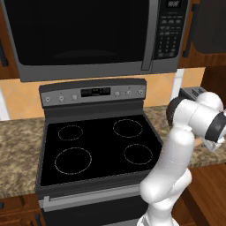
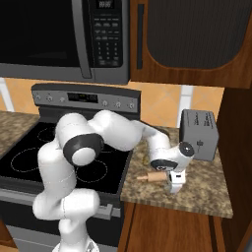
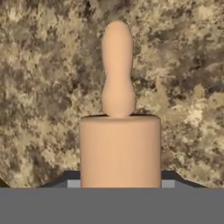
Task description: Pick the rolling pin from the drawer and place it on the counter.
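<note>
The rolling pin (image 2: 153,176) is a short tan wooden rod lying level just over the speckled granite counter (image 2: 206,197), right of the stove. My gripper (image 2: 174,188) points down at the pin's right end and is shut on the pin. In the hand view the rolling pin (image 3: 119,131) runs up from between the dark fingertips (image 3: 70,178), its narrow handle pointing away over the counter (image 3: 39,87). I cannot tell whether the pin touches the counter. The drawer is open below the counter.
A grey toaster (image 2: 199,133) stands on the counter just behind and right of the gripper. The black stove top (image 2: 29,157) lies to the left, with the microwave (image 1: 88,35) above it. A dark wooden cabinet side (image 2: 241,162) closes the counter on the right.
</note>
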Tool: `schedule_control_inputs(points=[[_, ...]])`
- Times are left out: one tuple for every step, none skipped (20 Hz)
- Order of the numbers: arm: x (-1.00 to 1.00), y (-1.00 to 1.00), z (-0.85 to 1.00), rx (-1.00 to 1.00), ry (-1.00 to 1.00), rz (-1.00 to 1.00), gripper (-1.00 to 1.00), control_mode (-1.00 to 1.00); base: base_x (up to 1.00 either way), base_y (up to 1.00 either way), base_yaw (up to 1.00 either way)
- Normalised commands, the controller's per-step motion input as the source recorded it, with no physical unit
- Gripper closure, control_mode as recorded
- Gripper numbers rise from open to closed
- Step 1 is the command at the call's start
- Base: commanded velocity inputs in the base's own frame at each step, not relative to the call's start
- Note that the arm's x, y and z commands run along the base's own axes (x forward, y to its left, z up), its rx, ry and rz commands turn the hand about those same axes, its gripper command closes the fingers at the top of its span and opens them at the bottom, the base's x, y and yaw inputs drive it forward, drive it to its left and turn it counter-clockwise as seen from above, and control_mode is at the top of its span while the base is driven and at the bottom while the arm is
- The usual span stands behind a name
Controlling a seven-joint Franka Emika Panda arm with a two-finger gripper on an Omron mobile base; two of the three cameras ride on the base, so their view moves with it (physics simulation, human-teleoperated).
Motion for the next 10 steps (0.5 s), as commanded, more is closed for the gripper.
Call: schedule_control_inputs(points=[[0.00, 0.00, -0.10, 0.00, -0.13, 0.00, -1.00, -1.00, 0.00, 0.00, 0.00], [0.00, 0.00, 0.00, 0.00, -0.15, 0.00, -1.00, -1.00, 0.00, 0.00, 0.00], [-0.06, 0.02, 0.00, 0.00, -0.16, 0.00, -1.00, -1.00, 0.00, 0.00, 0.00], [-0.17, 0.04, 0.00, 0.00, -0.22, 0.00, -1.00, -1.00, 0.00, 0.00, 0.00], [-0.26, 0.28, 0.00, -0.08, -0.25, 0.00, -1.00, -1.00, 0.00, 0.00, 0.00], [-0.27, 0.43, 0.10, -0.14, -0.24, 0.00, -1.00, -1.00, 0.00, 0.00, 0.00], [-0.27, 0.45, 0.29, -0.17, -0.22, 0.00, -1.00, -1.00, 0.00, 0.00, 0.00], [-0.16, 0.62, 0.43, -0.23, -0.15, 0.00, -1.00, -1.00, 0.00, 0.00, 0.00], [-0.11, 0.54, 0.47, -0.23, -0.11, 0.00, -1.00, -1.00, 0.00, 0.00, 0.00], [-0.04, 0.49, 0.44, -0.21, -0.08, 0.00, -1.00, -1.00, 0.00, 0.00, 0.00]])
